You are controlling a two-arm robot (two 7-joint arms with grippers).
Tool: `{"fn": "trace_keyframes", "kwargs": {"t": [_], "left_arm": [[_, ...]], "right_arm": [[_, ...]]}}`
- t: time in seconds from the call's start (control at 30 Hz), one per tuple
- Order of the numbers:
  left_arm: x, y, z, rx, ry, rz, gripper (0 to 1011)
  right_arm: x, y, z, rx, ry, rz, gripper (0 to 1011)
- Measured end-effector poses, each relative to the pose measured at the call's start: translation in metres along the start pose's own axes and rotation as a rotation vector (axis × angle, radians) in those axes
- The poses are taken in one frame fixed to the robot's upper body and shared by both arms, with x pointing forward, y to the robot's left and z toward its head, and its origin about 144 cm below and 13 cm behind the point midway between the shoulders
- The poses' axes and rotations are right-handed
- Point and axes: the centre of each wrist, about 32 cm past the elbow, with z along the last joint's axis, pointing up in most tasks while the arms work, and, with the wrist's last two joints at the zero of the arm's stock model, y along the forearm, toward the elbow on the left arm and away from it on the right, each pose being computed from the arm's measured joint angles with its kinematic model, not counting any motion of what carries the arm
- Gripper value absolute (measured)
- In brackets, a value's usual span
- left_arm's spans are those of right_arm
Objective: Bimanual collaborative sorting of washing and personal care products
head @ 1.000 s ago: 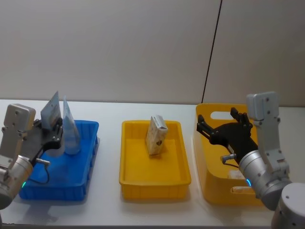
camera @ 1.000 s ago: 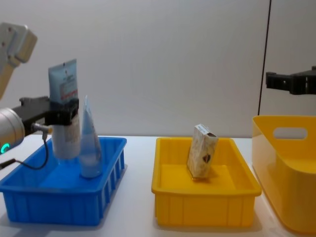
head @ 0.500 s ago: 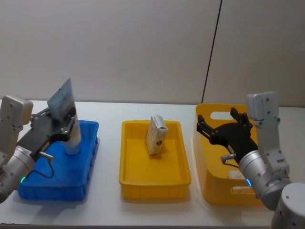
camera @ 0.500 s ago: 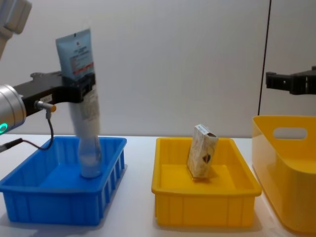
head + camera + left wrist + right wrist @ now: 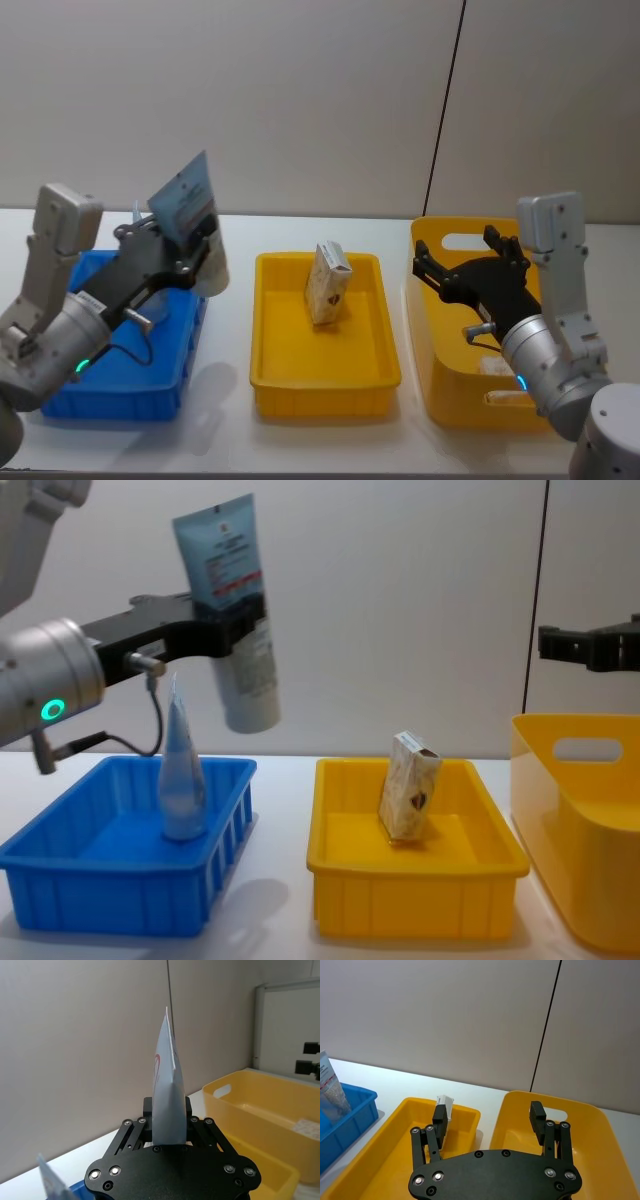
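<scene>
Left pincer (image 5: 232, 632) pinches the tube (image 5: 222, 560) aloft, tilted, above the right rim of the blue bin (image 5: 110, 865). A second tube (image 5: 182, 780) stands inside (upright). A carton (image 5: 408, 788) leans in the middle yellow tray (image 5: 415, 895). Right pincer (image 5: 468, 262) hangs spread over the tub (image 5: 580, 830) at the right edge of the bench (image 5: 330, 440).
</scene>
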Motion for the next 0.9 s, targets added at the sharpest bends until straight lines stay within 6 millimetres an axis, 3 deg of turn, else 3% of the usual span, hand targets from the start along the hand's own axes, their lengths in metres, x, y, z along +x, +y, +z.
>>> {"fn": "trace_keyframes", "kwargs": {"t": [0.9], "left_arm": [[-0.046,-0.055,0.017,0.076,0.061,0.009,269]], "right_arm": [[0.0,0.0,0.0,0.0,0.0,0.0,1004]]}}
